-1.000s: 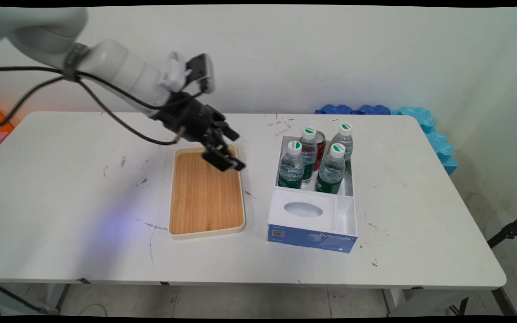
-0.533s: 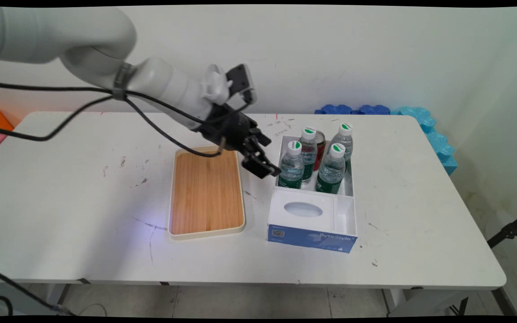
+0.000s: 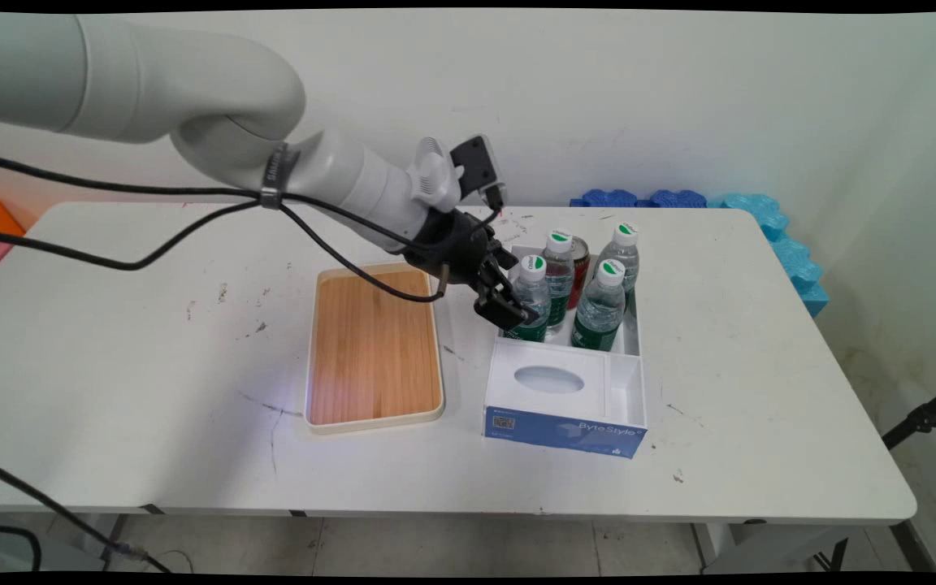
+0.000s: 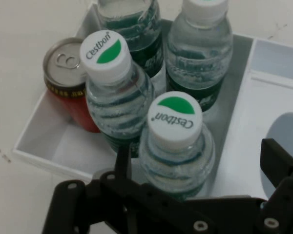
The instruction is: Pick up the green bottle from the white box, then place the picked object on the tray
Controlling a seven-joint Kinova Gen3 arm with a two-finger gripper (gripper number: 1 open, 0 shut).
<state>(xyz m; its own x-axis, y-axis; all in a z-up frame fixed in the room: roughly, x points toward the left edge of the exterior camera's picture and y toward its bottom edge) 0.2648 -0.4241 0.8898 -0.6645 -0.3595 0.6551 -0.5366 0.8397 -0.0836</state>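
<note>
Left to right on the desk [image 3: 151,366]: wooden tray [image 3: 373,348] with a cream rim, nothing on it, then the white and blue box [image 3: 565,406] just right of it, a gap between the two. Pincer [image 3: 509,307] sits at the box's left wall, spread wide, one finger on each side of the nearest water bottle [image 3: 528,299] at shoulder height, holding nothing. Can't tell from either view whether the fingers touch the bottle. In the hand view the pincer [image 4: 200,170] straddles that same bottle [image 4: 177,141]: left finger [image 4: 123,163] is a thin blade between it and the second bottle [image 4: 118,92], right finger [image 4: 278,163] hangs over the box's white top panel. Box's rear compartment holds four water bottles with white and green caps plus a red can [image 3: 579,272]. Main view shows the can mostly hidden behind the bottles; hand view shows the can [image 4: 68,80] clearly, silver top with pull tab, midway along the compartment's back wall next to the second bottle. Hand view reads "Cestbon" on the caps, main view doesn't. Main view alone shows the whole oval hole in the box top, "ByteStyle" on the blue front and the blue foam blocks [image 3: 760,236] past the desk's far right corner.
</note>
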